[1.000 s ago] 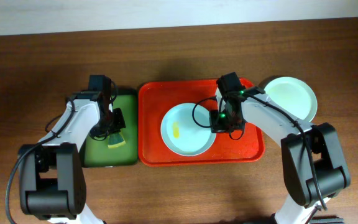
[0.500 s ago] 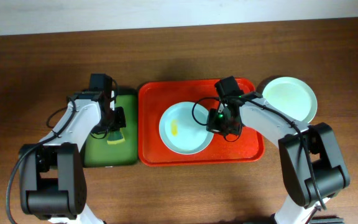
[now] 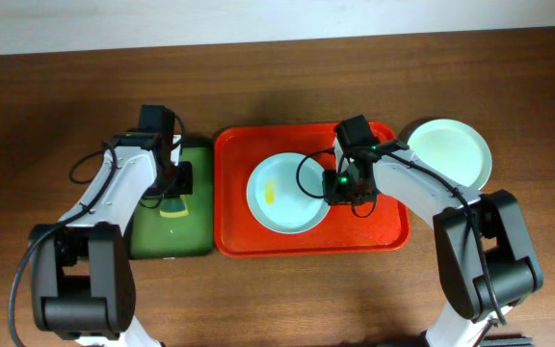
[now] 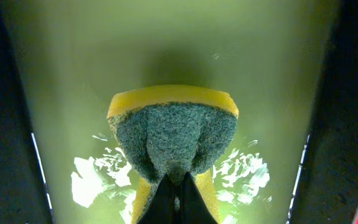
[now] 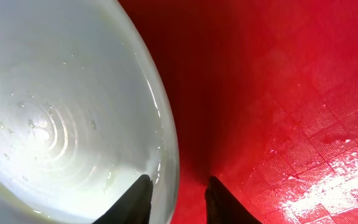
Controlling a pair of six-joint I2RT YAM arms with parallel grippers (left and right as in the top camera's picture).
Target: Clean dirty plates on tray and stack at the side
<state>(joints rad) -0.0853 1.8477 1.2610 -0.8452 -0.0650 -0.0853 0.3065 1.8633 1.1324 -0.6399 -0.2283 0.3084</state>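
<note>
As left hand [image 4: 173, 190] pinches sponge [image 4: 173, 127], right hand [image 5: 176, 186] ajar

Overhead top-down, wrist cams v. close, R shares red tray [image 3: 234, 154]

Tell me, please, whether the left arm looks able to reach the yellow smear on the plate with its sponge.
Probably yes: the left gripper holds the sponge at the green tray beside the red tray, and the smear lies uncovered; the right gripper is at the plate's far rim.
</note>
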